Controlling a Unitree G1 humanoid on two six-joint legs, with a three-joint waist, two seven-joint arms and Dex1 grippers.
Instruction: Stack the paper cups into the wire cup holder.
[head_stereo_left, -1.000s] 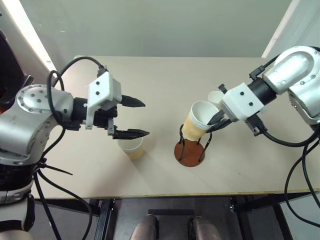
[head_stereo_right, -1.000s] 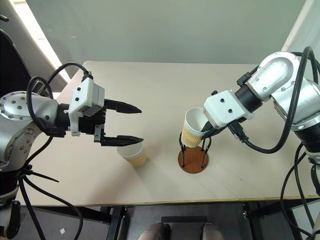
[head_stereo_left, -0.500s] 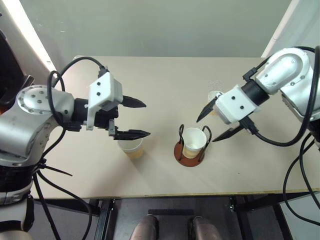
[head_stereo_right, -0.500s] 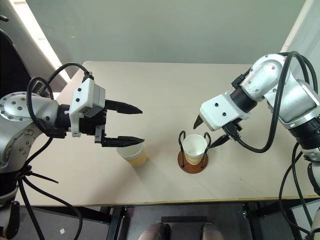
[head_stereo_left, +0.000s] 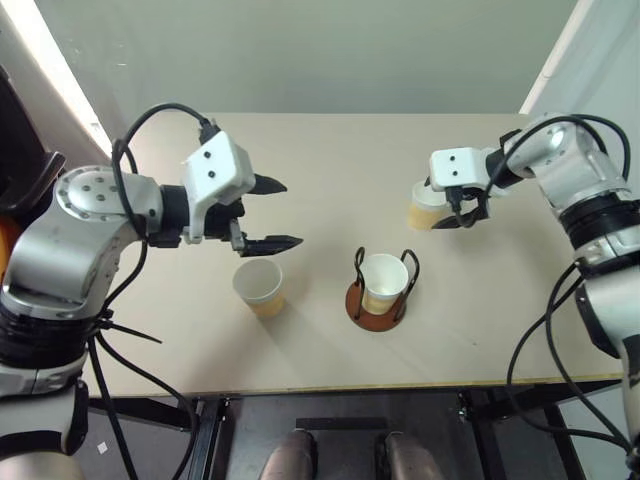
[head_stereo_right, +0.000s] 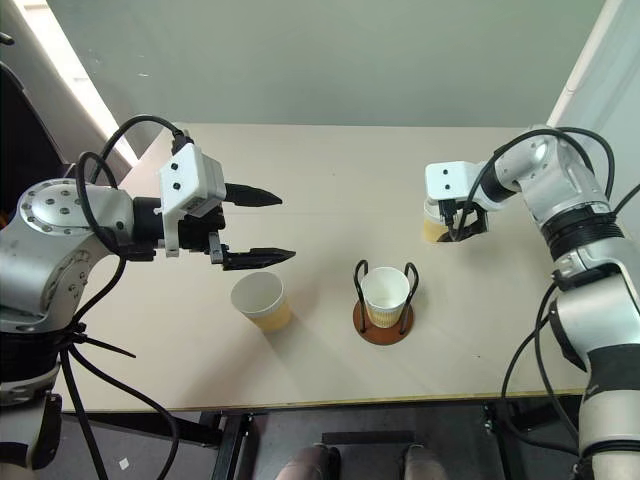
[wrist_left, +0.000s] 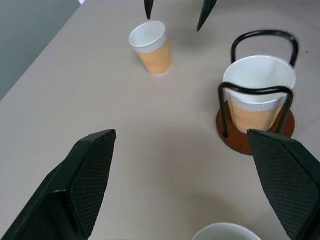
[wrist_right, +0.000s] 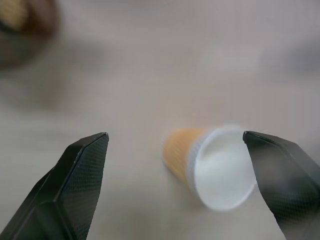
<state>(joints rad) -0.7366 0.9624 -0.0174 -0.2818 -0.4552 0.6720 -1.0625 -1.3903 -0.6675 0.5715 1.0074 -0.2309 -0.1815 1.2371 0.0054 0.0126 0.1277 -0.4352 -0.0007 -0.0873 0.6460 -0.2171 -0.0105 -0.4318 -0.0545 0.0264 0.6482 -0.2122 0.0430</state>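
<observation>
Your right end effector (head_stereo_right: 452, 226) has let go of the cup (head_stereo_left: 384, 281), now upright in the wire cup holder (head_stereo_left: 378, 290), and swung out to the far cup (head_stereo_left: 424, 205), fingers spread; contact there looks unlikely but is hard to judge. Your left end effector (head_stereo_left: 275, 212) hangs spread above the near cup (head_stereo_left: 259, 287) on the tabletop (head_stereo_left: 330, 160).

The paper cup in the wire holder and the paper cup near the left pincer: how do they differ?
The cup in the wire holder stands between black wire loops on the reddish-brown base; the cup near the left pincer stands free on the table. Both are upright, white inside, yellow-tan outside.
</observation>
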